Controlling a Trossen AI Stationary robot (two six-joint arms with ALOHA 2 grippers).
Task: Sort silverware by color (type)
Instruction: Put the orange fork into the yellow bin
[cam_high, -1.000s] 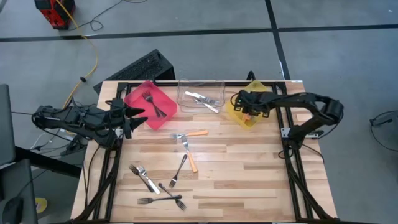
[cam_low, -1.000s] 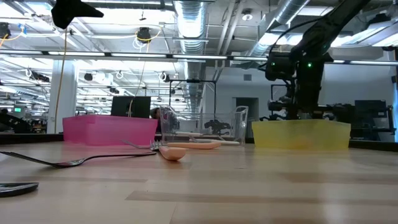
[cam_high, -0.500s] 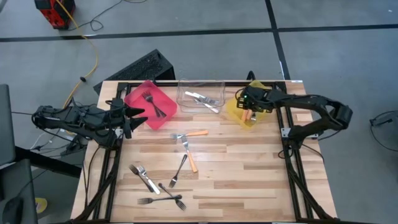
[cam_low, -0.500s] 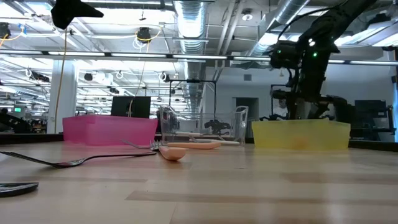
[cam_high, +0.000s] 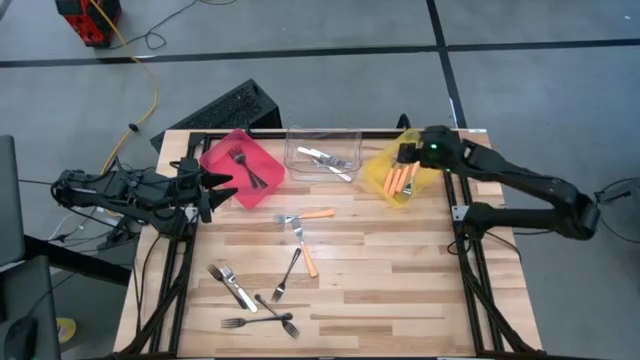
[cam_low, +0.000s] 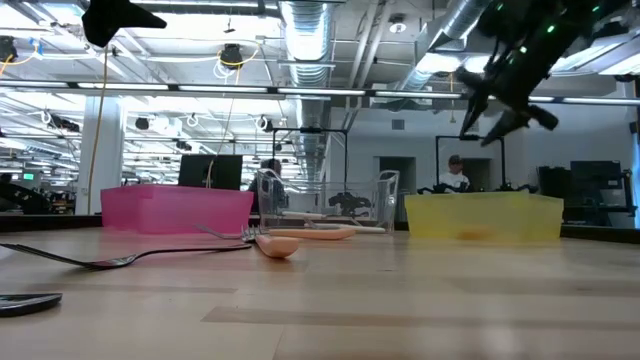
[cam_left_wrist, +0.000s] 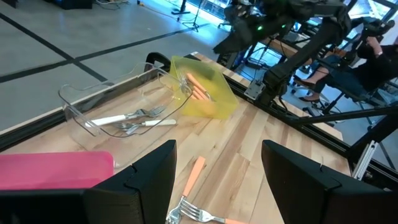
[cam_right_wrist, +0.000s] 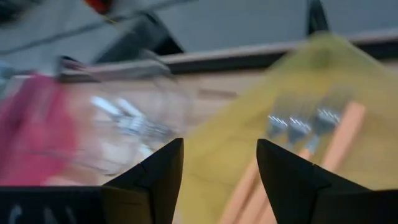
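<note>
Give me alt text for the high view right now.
Seen from above, the right gripper hangs open over the yellow bin, which holds orange-handled forks. The left gripper waits by the red bin. Seven forks lie loose on the wooden table.

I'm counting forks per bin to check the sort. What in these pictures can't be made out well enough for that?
- Yellow bin, low view: its wall blurs the forks inside into a faint smear.
- Orange-handled forks, right wrist view: motion blur; handles cut off by the end effector fingers.
- Red bin, left wrist view: contents hidden, cut off by the left end effector.
- Clear bin, high view: silver forks overlap, too small to count.
</note>
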